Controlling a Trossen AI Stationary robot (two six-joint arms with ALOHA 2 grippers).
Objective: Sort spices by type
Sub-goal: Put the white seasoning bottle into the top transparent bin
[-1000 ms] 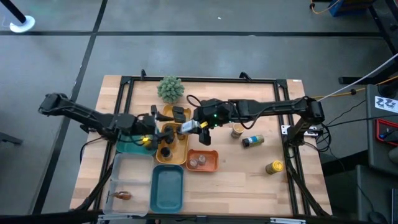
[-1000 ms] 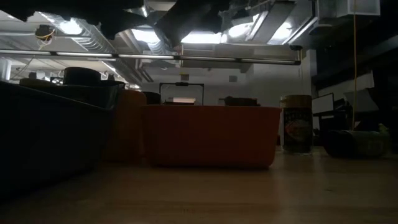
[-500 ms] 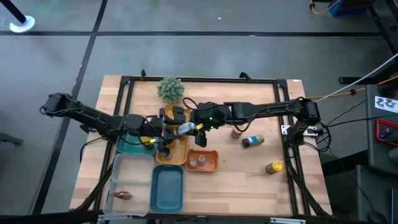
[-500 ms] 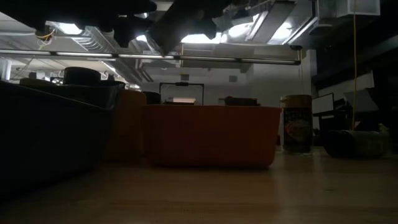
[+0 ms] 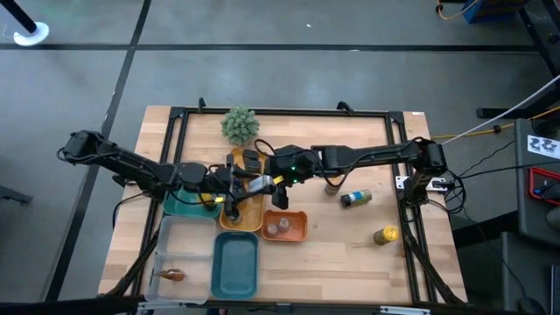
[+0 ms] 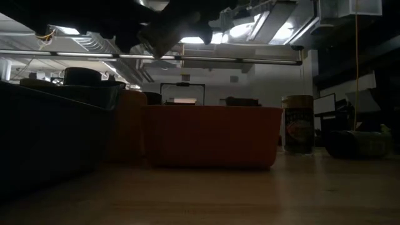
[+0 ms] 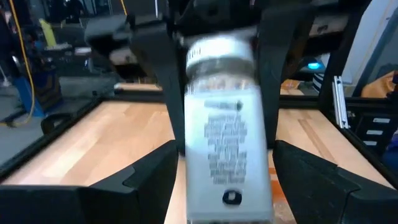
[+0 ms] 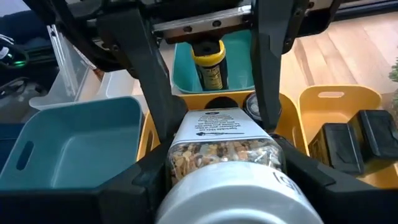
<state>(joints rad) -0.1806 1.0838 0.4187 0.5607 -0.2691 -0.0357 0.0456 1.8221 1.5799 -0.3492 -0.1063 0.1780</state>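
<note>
Your right gripper [image 5: 272, 180] is clamped on the white-capped jar [image 8: 224, 149], holding it on its side in the air above the yellow tray [image 5: 241, 227]. Your left gripper [image 5: 238, 185] has its fingers [image 7: 140, 180] apart, one on each side of the jar body, and not gripping it as far as I can tell. This looks like a handover, and the main risk is timing: if you let go with the right before the left has closed firmly, the jar will drop into the tray and may knock over the dark-capped jars [image 5: 234, 213] standing below. The jar's smooth, round body lies lengthwise between the left fingers, so a light or off-centre squeeze could let it roll or slip out. The two grippers are very close together, so closing or pulling away at an angle could make the fingers collide, or twist the jar out of either grip. If it does fall, it could also bounce into the teal tray with the yellow-capped bottle [image 8: 209, 65] and end up with the wrong type.
</note>
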